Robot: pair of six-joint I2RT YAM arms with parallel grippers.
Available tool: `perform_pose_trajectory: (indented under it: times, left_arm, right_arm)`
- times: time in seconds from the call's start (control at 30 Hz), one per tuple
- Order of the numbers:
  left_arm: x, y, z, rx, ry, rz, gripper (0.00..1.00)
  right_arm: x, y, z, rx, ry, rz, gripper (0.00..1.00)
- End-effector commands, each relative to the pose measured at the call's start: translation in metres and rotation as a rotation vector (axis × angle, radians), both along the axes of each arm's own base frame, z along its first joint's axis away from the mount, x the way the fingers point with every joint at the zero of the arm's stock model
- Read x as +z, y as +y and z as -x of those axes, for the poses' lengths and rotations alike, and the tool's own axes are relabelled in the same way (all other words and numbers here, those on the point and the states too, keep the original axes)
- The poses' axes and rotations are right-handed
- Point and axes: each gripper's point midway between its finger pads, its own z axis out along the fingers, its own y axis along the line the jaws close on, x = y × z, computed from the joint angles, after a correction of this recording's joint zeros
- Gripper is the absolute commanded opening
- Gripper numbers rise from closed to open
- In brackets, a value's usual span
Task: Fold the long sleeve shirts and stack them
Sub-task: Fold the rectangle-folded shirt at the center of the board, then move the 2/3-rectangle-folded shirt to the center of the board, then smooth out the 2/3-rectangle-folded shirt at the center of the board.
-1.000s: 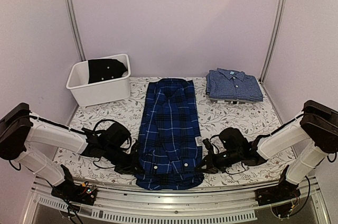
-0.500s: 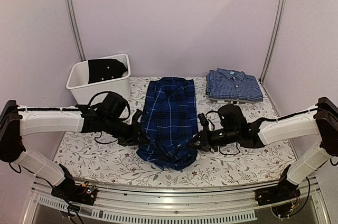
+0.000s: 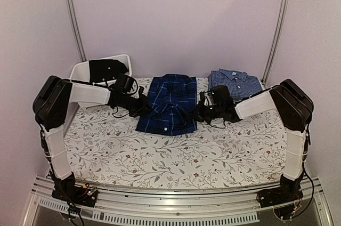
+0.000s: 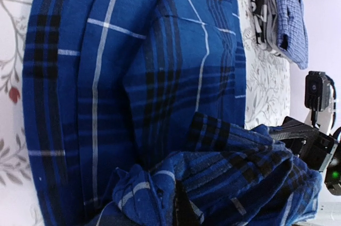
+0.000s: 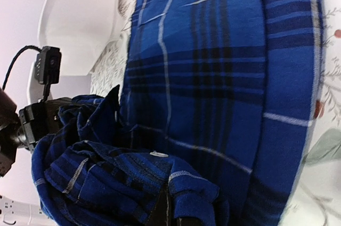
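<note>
The navy and royal-blue plaid shirt lies at the back middle of the table, folded in half with its hem brought up toward the collar. My left gripper is shut on the shirt's left hem corner. My right gripper is shut on the right hem corner. Both hold bunched cloth over the shirt's upper part. The lighter blue fine-checked shirt lies folded at the back right, and its edge shows in the left wrist view.
A white bin with a dark garment stands at the back left, also in the right wrist view. The floral table cover spreads to the near edge. Metal posts stand at both back corners.
Both grippers have carried the plaid shirt's hem from the near edge back toward the collar, folding the shirt in half. Both arms now reach far back.
</note>
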Motion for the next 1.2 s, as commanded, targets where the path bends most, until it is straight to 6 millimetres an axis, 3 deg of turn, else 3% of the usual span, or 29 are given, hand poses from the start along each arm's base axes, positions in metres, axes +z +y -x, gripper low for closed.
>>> perform_pose_trajectory:
  times: [0.0, 0.13, 0.27, 0.43, 0.6, 0.7, 0.77, 0.9, 1.07, 1.17]
  left_arm:
    - [-0.02, -0.002, -0.032, 0.024, -0.044, -0.046, 0.0]
    - [-0.056, 0.003, -0.02, 0.036, 0.026, -0.08, 0.0]
    - [-0.07, -0.001, 0.004, 0.023, 0.061, -0.091, 0.0]
    - [-0.072, -0.007, 0.046, 0.013, 0.093, -0.099, 0.0]
    - [-0.056, -0.012, 0.104, 0.0, 0.093, -0.068, 0.0]
    - [-0.052, -0.009, 0.142, -0.011, 0.106, -0.077, 0.0]
    - [-0.047, -0.003, 0.155, 0.004, 0.102, -0.087, 0.0]
    - [-0.034, 0.011, 0.164, 0.034, 0.089, -0.098, 0.0]
    - [-0.024, 0.017, 0.161, 0.029, 0.057, -0.127, 0.0]
    - [-0.022, 0.016, 0.155, 0.031, 0.051, -0.132, 0.0]
  right_arm:
    - [-0.03, 0.001, -0.029, -0.031, 0.006, 0.042, 0.0]
    - [-0.062, -0.001, -0.026, -0.018, 0.055, 0.099, 0.0]
    - [-0.073, -0.007, -0.012, -0.01, 0.085, 0.123, 0.0]
    - [-0.074, -0.016, 0.019, 0.01, 0.101, 0.166, 0.0]
    - [-0.079, -0.028, 0.073, 0.049, 0.13, 0.209, 0.0]
    - [-0.072, -0.035, 0.103, 0.065, 0.137, 0.214, 0.0]
    - [-0.065, -0.04, 0.117, 0.063, 0.133, 0.21, 0.0]
    - [-0.043, -0.048, 0.125, 0.041, 0.108, 0.181, 0.0]
    - [-0.016, -0.045, 0.118, 0.021, 0.059, 0.152, 0.0]
    - [-0.01, -0.041, 0.111, 0.019, 0.041, 0.147, 0.0]
